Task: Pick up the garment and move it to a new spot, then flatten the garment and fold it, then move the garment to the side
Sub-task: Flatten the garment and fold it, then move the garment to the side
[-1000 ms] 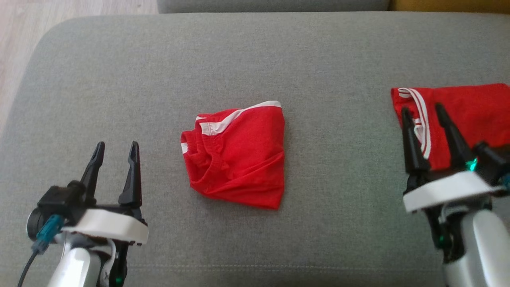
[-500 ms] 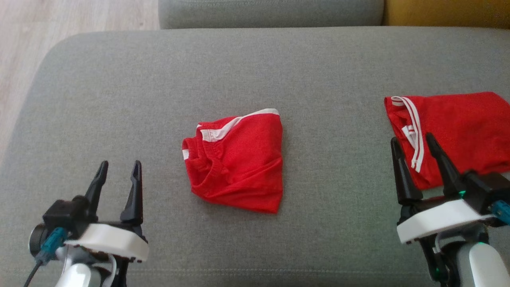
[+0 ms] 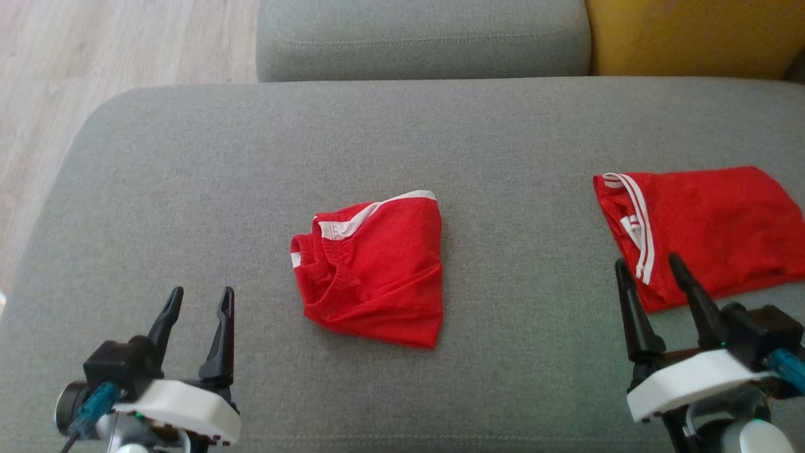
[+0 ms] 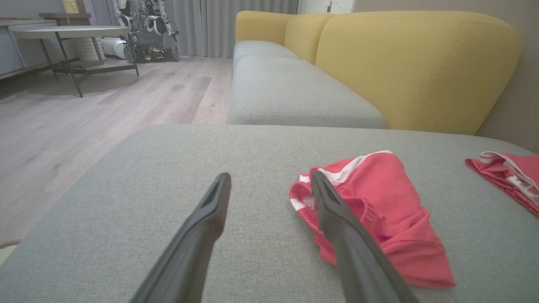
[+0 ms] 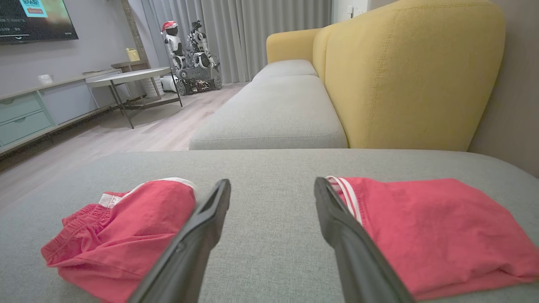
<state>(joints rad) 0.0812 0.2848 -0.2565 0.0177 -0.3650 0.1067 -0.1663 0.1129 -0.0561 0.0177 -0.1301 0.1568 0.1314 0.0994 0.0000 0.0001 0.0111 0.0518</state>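
Stretching across the head view, a grey woven seat cushion (image 3: 188,157) with rounded corners carries everything. Pale wood-plank floor (image 3: 94,50) shows past its far-left edge, with a second grey cushion (image 3: 421,38) and a mustard-yellow backrest (image 3: 685,31) beyond. The crumpled garment (image 3: 377,277), red with white trim and a gathered elastic waistband, lies bunched near the cushion's middle, untouched. A folded garment (image 3: 710,233) of the same red, white-striped along one edge, lies flat toward the robot's right, well apart from the first. The left gripper (image 3: 202,292) hovers at the lower left, fingers apart and empty, clear of the crumpled garment. The right gripper (image 3: 648,261) likewise has its fingers spread and holds nothing, its tips near the folded garment's near corner. The wrist views add the room behind: the left one a round table (image 4: 71,31) on thin dark legs, the right one a wall screen (image 5: 33,17), a low drawer cabinet (image 5: 25,113), grey curtains (image 5: 252,33) and another wheeled robot (image 5: 189,50) before them.
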